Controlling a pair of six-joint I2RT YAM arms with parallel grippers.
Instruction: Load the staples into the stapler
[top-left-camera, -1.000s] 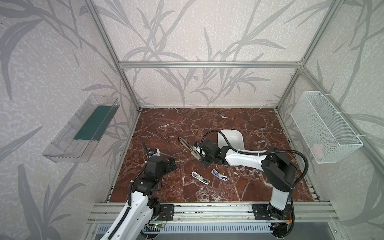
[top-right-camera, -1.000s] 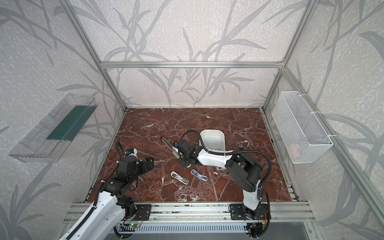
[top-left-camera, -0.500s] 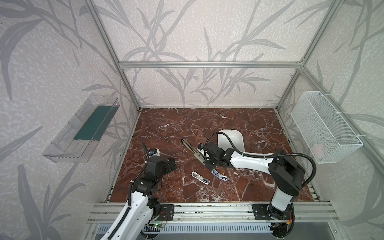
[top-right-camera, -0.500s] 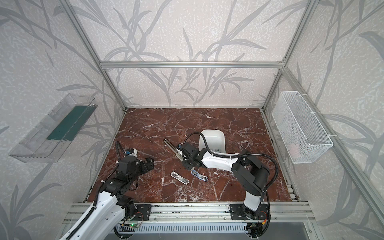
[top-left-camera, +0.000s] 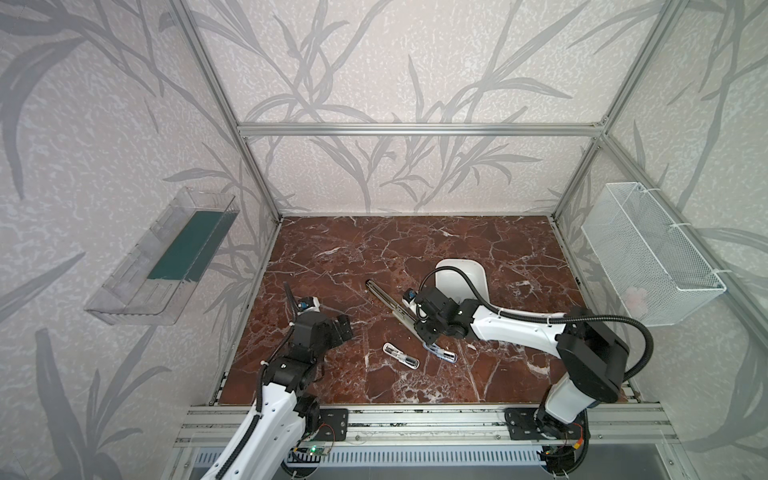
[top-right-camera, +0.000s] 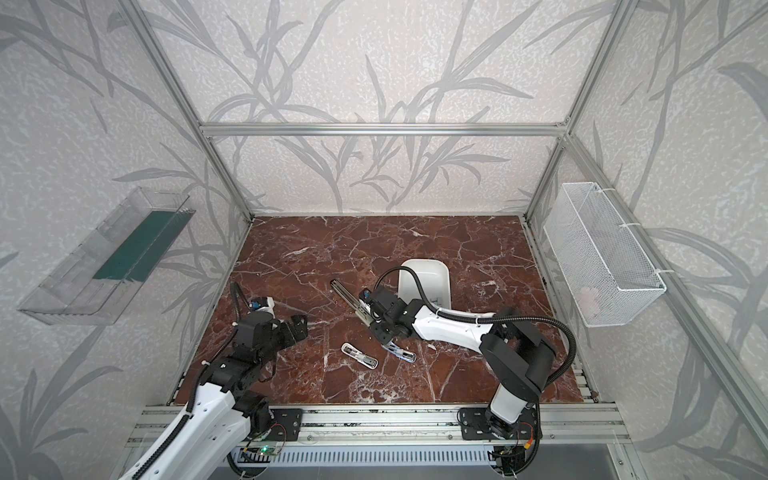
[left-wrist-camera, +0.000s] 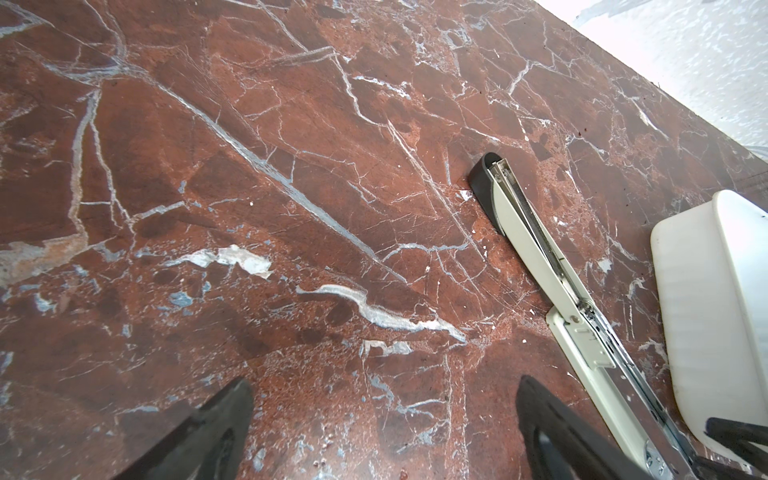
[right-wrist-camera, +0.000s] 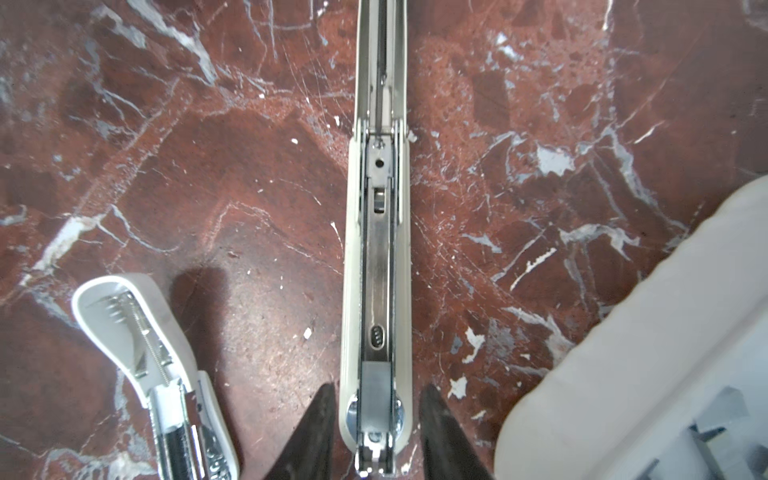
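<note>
**Right wrist view: gripper open astride the stapler, staple strip in the channel**

In the right wrist view you see the stapler (right-wrist-camera: 376, 249) lying opened flat on the counter (right-wrist-camera: 208, 166), with its metal channel facing up. A flat grey staple strip (right-wrist-camera: 375, 372) lies inside that channel, at the end nearest the right gripper (right-wrist-camera: 379, 386). The right gripper is open. Its black fingers (right-wrist-camera: 316, 428) stand one on each side of the stapler body, with a narrow gap on each side, and they hold nothing. The other staples (right-wrist-camera: 725, 405) show only as blurred grey pieces inside the white tray (right-wrist-camera: 623, 332), which stands just beside the stapler.

In both top views the stapler (top-left-camera: 384, 297) (top-right-camera: 348, 294) lies diagonally near the middle of the counter (top-left-camera: 415, 241), with its far end pointing toward the back left corner. The tray (top-left-camera: 461, 262) sits on the side toward the right edge. The right gripper (top-left-camera: 423, 334) hangs over the stapler end nearer the front edge. One small stapler (top-left-camera: 401, 356) and a second small stapler (top-left-camera: 441, 354) lie opened between that end and the front edge.

The left gripper (top-left-camera: 336, 330) (left-wrist-camera: 382, 415) is spread wide and empty. It sits above bare counter near the left edge, apart from the stapler.
</note>
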